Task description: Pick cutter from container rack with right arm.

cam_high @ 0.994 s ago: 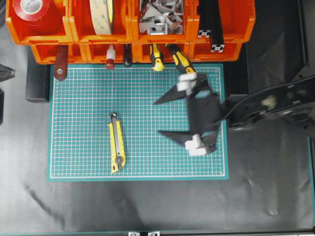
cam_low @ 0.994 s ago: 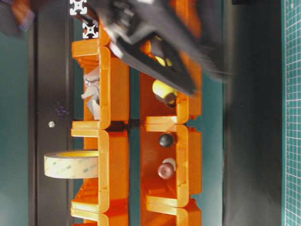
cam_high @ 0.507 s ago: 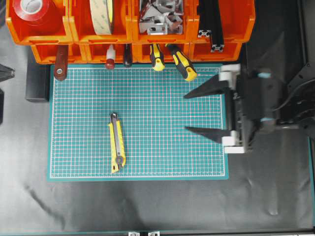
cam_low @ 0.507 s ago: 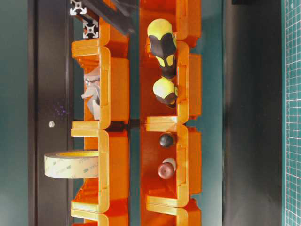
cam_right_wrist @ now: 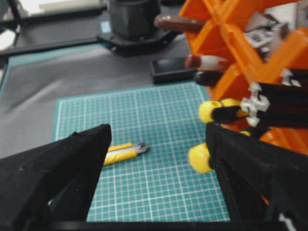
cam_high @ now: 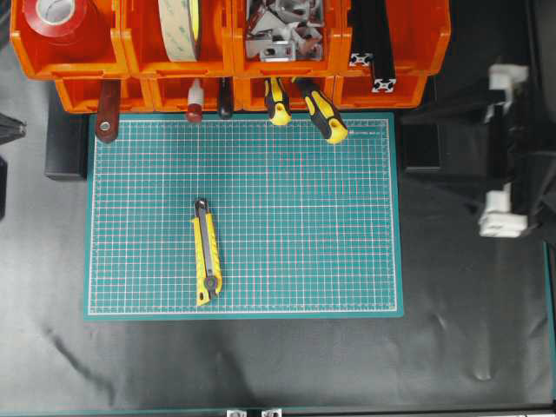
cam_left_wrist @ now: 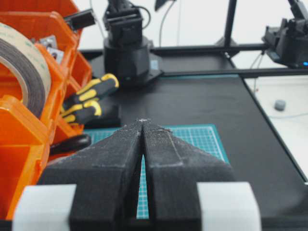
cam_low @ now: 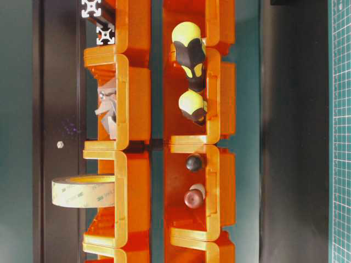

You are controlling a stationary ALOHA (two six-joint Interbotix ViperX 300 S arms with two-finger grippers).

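Observation:
The cutter (cam_high: 206, 262), yellow with a black slider strip, lies flat on the green mat (cam_high: 304, 261), left of its centre, apart from both grippers. It also shows in the right wrist view (cam_right_wrist: 122, 153). The orange container rack (cam_high: 230, 61) stands along the back. My right gripper (cam_high: 404, 145) is open and empty, just off the mat's right edge beside the rack's right end; in its wrist view (cam_right_wrist: 159, 127) the jaws stand wide apart. My left gripper (cam_left_wrist: 143, 121) is shut and empty; only its tip (cam_high: 12, 129) shows at the far left of the overhead view.
Two yellow-and-black screwdrivers (cam_high: 321, 109) stick out of a lower bin over the mat's back edge. Other handles (cam_high: 108, 109), tape rolls (cam_high: 180, 26), metal brackets (cam_high: 278, 30) and black extrusions (cam_high: 378, 43) fill the bins. A black sheet (cam_high: 261, 365) covers the table.
My right gripper has moved right, from over the mat's right half to off its right edge, staying open. The cutter has not moved.

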